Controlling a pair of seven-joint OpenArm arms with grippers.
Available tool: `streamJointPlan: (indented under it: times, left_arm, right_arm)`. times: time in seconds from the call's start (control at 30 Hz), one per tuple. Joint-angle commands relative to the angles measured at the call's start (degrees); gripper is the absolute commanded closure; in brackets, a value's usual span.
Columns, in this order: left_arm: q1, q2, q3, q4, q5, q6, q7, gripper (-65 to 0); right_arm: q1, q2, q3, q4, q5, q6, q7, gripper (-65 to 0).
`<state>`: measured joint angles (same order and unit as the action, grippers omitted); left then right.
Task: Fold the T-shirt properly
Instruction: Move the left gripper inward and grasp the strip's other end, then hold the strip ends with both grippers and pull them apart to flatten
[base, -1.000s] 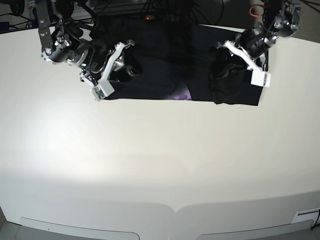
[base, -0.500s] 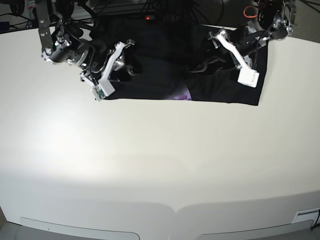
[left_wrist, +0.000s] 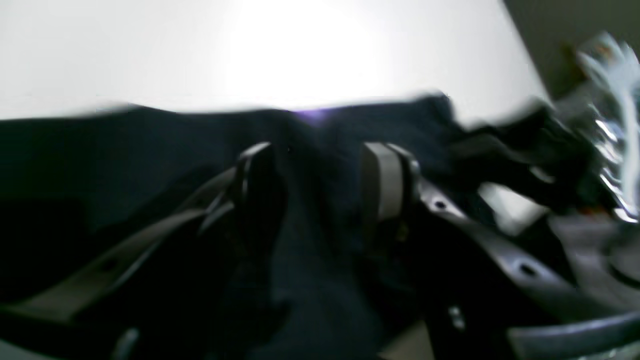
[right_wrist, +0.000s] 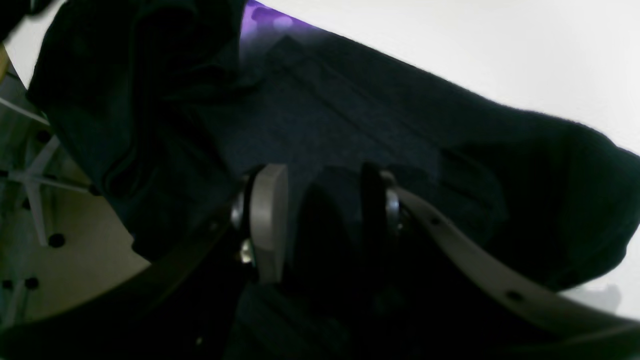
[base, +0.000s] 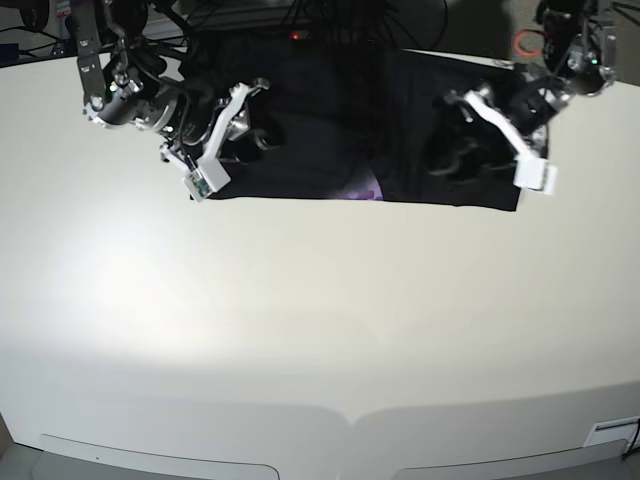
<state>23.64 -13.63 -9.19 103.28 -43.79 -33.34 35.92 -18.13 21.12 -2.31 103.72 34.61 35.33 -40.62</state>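
So the T-shirt (base: 330, 130) ran left-right along the desk's (base: 320, 330) far edge, and we had the right gripper (right_wrist: 320, 210) and left gripper (left_wrist: 320, 185) over opposite ends, both partly open and gripping nothing.

The T-shirt (base: 320, 120) is showing plain black, with a small purple patch (base: 365, 190) peeking at its near edge. The table (base: 320, 330) is glaring cream-white. Both arms are wearing white and black parts.
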Motion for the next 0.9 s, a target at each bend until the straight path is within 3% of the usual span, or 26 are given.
streamJointPlan:
  times: [0.0, 0.13, 0.23, 0.43, 0.6, 0.87]
  left_arm:
    - [0.07, -0.55, -1.64, 1.07, 0.9, -0.52, -1.25, -27.1]
    - [0.17, -0.55, -5.84, 0.96, 9.99, -0.46, -1.27, -27.1]
    - [0.17, -0.55, -6.62, 0.5, 12.72, 0.42, -1.51, -27.1]
    - [0.17, -0.55, -6.62, -2.84, 16.59, 0.76, -6.1, -27.1]
    - [0.15, -0.55, -6.62, -5.7, 16.76, 0.76, -7.48, -27.0]
    - [0.17, -0.55, -6.62, -5.81, 16.76, 0.76, -7.23, -27.0]
  right_arm:
    - [0.33, 0.46, 0.59, 1.01, 0.94, 0.26, 1.11, -24.6]
    - [0.31, 0.46, 3.28, 1.01, 1.95, 0.28, 0.13, -24.6]
    - [0.31, 0.46, 6.54, 1.01, 5.53, 1.31, -2.91, -24.6]
    - [0.17, 0.46, 15.69, 1.01, 16.81, 4.67, -16.48, -24.6]
    - [0.2, 0.48, 22.58, 1.01, 16.22, 4.67, -27.04, -24.6]
    - [0.02, 0.7, 23.52, -1.68, 16.63, 4.67, -28.41, -24.6]
